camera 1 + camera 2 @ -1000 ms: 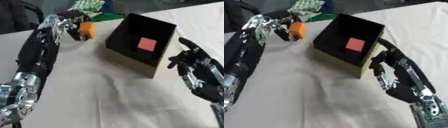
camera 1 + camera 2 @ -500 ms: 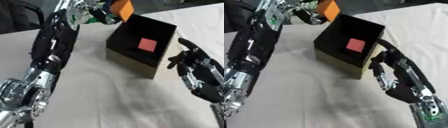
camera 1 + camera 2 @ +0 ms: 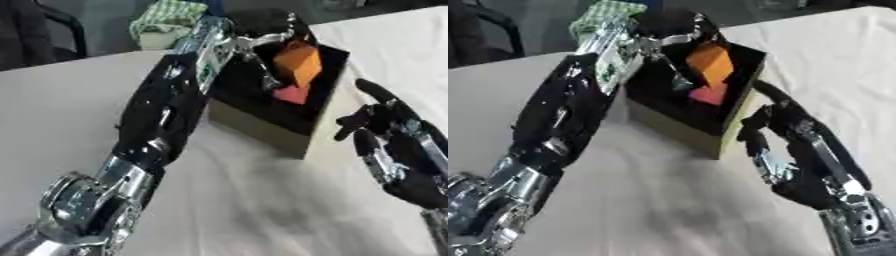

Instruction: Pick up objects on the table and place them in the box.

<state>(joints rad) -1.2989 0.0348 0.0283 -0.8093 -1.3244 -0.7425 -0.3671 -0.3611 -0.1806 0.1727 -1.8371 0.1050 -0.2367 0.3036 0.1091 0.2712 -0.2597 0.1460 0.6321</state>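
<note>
My left arm stretches across the table, and its hand [image 3: 258,31] hangs over the black-lined box [image 3: 315,127], fingers curled around an orange block [image 3: 299,62]. The block hovers inside the box's opening, above a red block [image 3: 291,93] lying on the box floor. My right hand [image 3: 385,145] stands open beside the box's right wall, fingers pointing up and touching nothing.
A green-and-white checked cloth object [image 3: 166,17] lies at the table's far edge behind the box. A dark chair [image 3: 39,30] stands at the far left. White cloth [image 3: 262,210] covers the table.
My left hand has carried the orange block from the far left of the table, up and right, to over the box opening. The camera has not shifted. The right hand stays put.
</note>
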